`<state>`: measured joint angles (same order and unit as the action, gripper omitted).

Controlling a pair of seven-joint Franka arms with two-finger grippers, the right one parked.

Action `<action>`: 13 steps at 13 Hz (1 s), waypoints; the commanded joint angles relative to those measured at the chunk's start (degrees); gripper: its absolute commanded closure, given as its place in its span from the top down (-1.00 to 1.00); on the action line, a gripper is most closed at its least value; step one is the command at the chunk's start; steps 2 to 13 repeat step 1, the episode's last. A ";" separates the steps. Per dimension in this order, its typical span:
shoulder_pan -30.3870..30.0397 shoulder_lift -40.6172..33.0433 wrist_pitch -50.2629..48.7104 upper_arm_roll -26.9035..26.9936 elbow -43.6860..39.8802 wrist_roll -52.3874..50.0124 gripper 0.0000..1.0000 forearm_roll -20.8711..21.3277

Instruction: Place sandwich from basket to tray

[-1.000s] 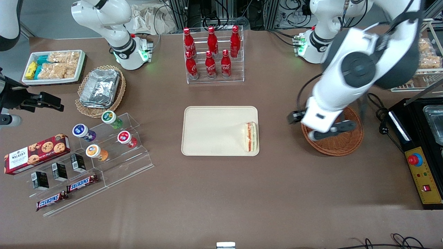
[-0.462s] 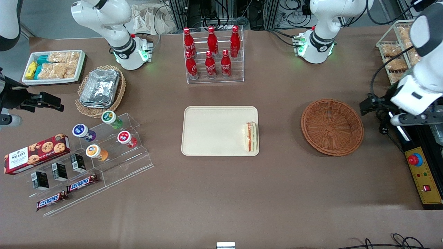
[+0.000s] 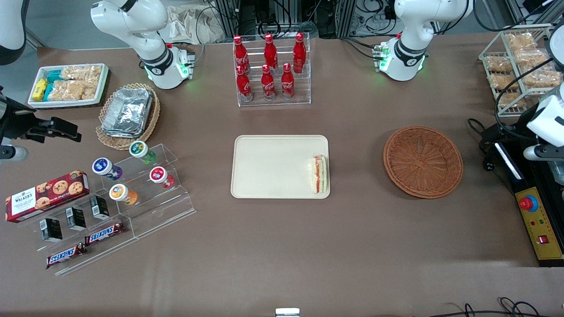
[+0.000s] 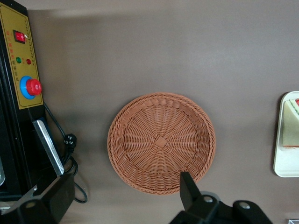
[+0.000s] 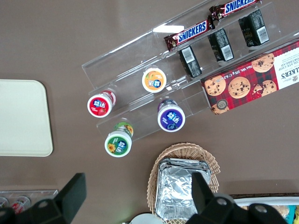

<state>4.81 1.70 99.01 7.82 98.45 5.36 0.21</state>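
Observation:
The sandwich (image 3: 320,174), a pale wedge with red and green filling on its edge, lies on the cream tray (image 3: 273,167) against the rim nearest the basket. The round reddish-brown wicker basket (image 3: 423,161) stands beside the tray with nothing in it. My left gripper (image 3: 540,152) hangs over the black control box at the working arm's end of the table, well apart from the basket. In the left wrist view the gripper (image 4: 122,181) is open and holds nothing, its fingers wide apart off to the side of the basket (image 4: 161,140), with the tray (image 4: 286,163) and the sandwich (image 4: 292,109) at the frame's edge.
A black and yellow control box with a red button (image 3: 528,203) sits beside the basket, with cables (image 3: 487,145) on the table. A wire rack of bagged snacks (image 3: 517,66) and a bottle rack (image 3: 269,66) stand farther from the camera. Snack displays (image 3: 119,193) fill the parked arm's end.
My left arm has swung from above the basket out to the working arm's end of the table, uncovering the basket. The sandwich has stayed put on the tray.

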 commanded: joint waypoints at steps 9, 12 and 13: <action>0.03 5.58 -3.64 0.09 -7.38 0.88 1.00 -1.01; 0.03 5.58 -3.64 0.09 -7.38 0.88 1.00 -1.01; 0.03 5.58 -3.64 0.09 -7.38 0.88 1.00 -1.01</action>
